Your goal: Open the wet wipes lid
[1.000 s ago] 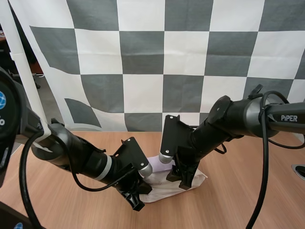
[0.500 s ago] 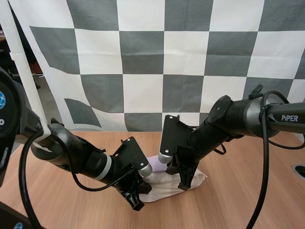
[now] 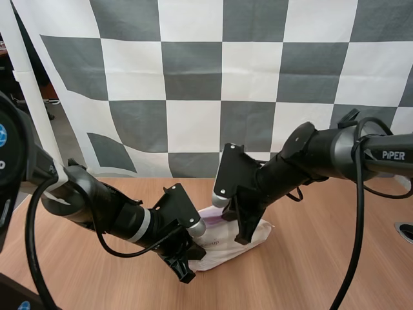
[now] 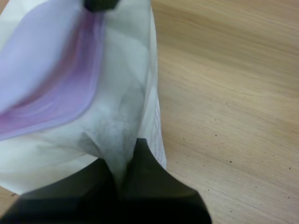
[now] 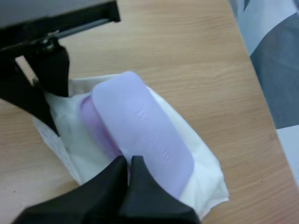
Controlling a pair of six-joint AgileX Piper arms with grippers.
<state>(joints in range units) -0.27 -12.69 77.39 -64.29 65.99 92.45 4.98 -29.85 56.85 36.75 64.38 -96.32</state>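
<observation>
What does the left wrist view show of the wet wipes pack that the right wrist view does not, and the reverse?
Left wrist view: my left hand pinches the white edge of the wet wipes pack, seen close. Right wrist view: my right hand pinches the rim of the lilac lid, whose top face carries raised lettering. Both: the pack lying on the wooden table, the lid seemingly lifted partly from it, and the other hand at the pack's far end.

A light wooden table (image 3: 335, 258) bears a single white pack of wet wipes (image 3: 226, 250) near its middle
</observation>
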